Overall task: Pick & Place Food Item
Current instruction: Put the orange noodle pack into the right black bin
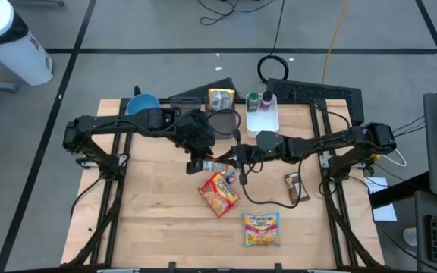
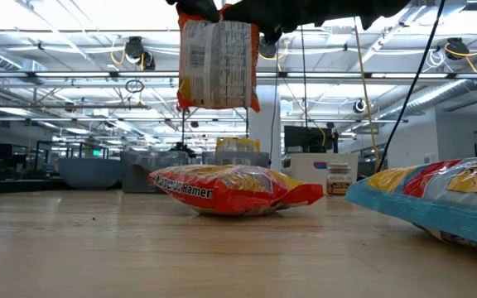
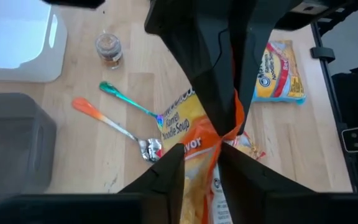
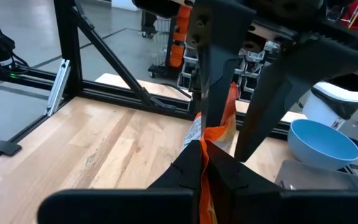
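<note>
The orange-and-white crinkly plastic noodle packet (image 2: 218, 62) hangs above the table centre, its top seam pinched by the closed right gripper (image 4: 205, 146) and left gripper (image 3: 202, 146); judged light, limp and slippery, best held at the seam.

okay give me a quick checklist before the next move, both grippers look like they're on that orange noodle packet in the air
1. Right gripper shut on the orange packet: ok.
2. Left gripper pinching the same packet: fingers are on it, firmness cannot tell.
3. Packet clear of the table: ok, the low view shows it hanging above the red ramen pack.
4. Space below: not ok, the red ramen pack lies right under the handover, with two spoons beside it.
5. Blue-edged ramen pack out of the way: ok, it lies nearer the table's front edge.
</note>
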`<state>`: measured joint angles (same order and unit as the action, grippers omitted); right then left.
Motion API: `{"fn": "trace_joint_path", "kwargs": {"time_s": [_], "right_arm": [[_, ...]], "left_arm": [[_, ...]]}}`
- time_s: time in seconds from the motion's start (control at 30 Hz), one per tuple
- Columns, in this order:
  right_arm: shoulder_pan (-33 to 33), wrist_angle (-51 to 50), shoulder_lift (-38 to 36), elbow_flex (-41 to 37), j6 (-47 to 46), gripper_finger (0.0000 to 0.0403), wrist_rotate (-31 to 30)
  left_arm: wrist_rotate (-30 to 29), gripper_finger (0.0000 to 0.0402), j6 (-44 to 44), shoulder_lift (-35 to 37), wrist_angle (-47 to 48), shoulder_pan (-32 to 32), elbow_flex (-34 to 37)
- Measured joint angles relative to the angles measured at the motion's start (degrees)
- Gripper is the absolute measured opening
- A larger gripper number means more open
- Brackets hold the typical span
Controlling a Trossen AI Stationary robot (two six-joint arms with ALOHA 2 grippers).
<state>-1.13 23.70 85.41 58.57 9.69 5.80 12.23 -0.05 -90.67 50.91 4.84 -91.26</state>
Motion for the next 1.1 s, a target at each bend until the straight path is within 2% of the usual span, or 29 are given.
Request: {"fn": "trace_joint_path", "kwargs": {"time_s": [0.17, 0.33, 0.47, 0.7, 0.87, 1.0, 1.1], "right_arm": [[0.04, -0.02, 0.00, 0.00, 0.02, 0.0000, -0.14], [0.07, -0.11, 0.00, -0.02, 0.10, 0.0000, -0.24], [0.00, -0.04, 0.00, -0.02, 0.49, 0.0000, -1.90], [0.15, 0.03, 0.00, -0.02, 2.44, 0.0010, -2.91], [0.15, 0.38, -0.02, -0.02, 4.87, 0.0068, -4.56], [0.31, 0.24, -0.02, -0.02, 4.45, 0.0147, -5.19], [0.33, -0.57, -0.02, -0.02, 3.65, 0.0204, -8.53]], "left_arm": [[0.04, 0.0062, 1.53, 0.02, -0.71, 0.00, 0.00], [0.24, 0.0009, 2.80, 0.02, -0.82, -0.04, 0.00], [1.58, 0.0008, 4.48, 0.02, -0.88, 0.05, 0.00], [-0.05, 0.0004, 6.09, 0.02, 1.09, -0.46, 0.00], [-1.90, 0.0003, 6.95, 0.02, 3.68, -0.23, 0.00], [-1.86, 0.0002, 8.18, 0.02, 4.78, 1.12, 0.00], [-1.86, 0.0002, 9.68, 0.02, 5.67, 3.17, 0.00]]}}
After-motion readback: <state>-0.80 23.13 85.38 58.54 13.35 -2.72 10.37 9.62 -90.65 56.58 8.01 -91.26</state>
